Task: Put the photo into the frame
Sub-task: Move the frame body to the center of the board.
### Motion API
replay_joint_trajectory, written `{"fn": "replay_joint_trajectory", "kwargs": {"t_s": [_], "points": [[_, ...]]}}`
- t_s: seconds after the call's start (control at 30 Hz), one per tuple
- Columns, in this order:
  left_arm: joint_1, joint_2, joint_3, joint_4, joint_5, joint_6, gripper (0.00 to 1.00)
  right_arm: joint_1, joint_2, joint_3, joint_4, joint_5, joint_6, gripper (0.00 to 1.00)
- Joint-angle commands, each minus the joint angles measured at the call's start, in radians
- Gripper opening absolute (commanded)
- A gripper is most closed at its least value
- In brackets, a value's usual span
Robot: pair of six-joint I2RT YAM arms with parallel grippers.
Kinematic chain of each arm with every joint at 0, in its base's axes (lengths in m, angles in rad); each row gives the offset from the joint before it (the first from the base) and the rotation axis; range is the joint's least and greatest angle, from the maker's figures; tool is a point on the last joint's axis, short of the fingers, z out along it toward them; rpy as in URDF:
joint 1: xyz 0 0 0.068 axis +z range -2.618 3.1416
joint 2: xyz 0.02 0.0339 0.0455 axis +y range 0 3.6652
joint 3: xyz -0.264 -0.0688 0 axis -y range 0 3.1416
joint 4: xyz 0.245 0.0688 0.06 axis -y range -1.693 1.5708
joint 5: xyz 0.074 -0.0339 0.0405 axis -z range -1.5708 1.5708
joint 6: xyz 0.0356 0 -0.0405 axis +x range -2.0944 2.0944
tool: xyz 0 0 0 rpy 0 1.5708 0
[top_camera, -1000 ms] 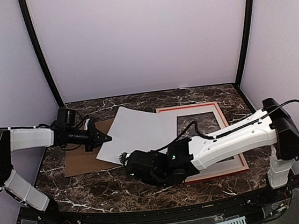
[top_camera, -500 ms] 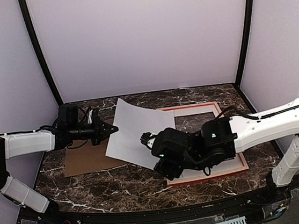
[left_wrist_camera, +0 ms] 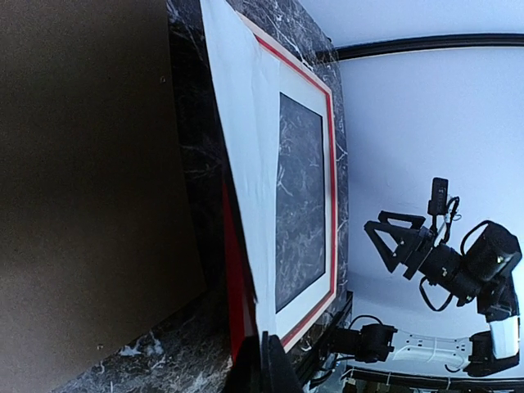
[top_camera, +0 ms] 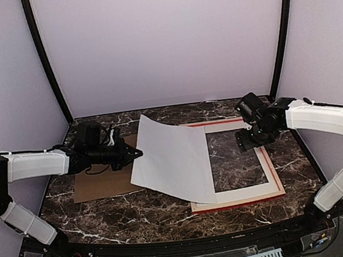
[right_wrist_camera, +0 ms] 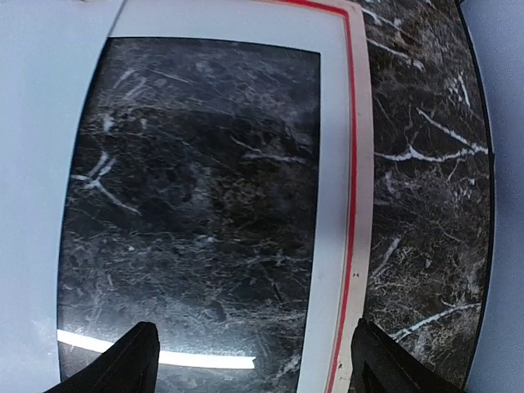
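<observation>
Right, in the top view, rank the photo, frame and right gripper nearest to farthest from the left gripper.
1. the photo, its left edge at the left gripper.
2. the frame, further right, partly under the photo.
3. the right gripper, farthest right, over the frame's right side.

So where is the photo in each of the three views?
Top external: photo at centre, white back up, covering the left of the frame.
Left wrist: photo, white strip down the middle.
Right wrist: photo, white band at the left edge.
Shared landmark: the frame's red rail.
</observation>
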Motion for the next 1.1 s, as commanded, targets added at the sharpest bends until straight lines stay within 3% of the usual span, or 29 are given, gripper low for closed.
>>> {"fn": "replay_joint_trajectory", "kwargs": {"t_s": [0.0,0.23,0.57,0.7,0.9,1.07], "points": [[-0.005,-0.033,0.034,-0.067,-0.055,0.077,0.03,-0.161,-0.018,-0.063,0.057,-0.189,-0.009,0.81],[-0.005,-0.003,0.04,-0.102,-0.024,0.144,0.03,-0.349,0.035,-0.141,0.122,-0.283,-0.06,0.8],[-0.005,0.007,0.014,-0.093,0.02,0.16,0.0,-0.476,0.125,-0.2,0.241,-0.419,-0.088,0.72],[-0.005,-0.021,0.004,-0.086,0.01,0.151,0.0,-0.48,0.149,-0.216,0.269,-0.453,-0.087,0.66],[-0.006,-0.059,-0.008,-0.076,-0.004,0.137,0.0,-0.48,0.153,-0.249,0.288,-0.476,-0.087,0.45],[-0.006,-0.099,-0.028,-0.019,-0.003,0.078,0.0,-0.473,0.11,-0.305,0.318,-0.508,-0.058,0.35]]}}
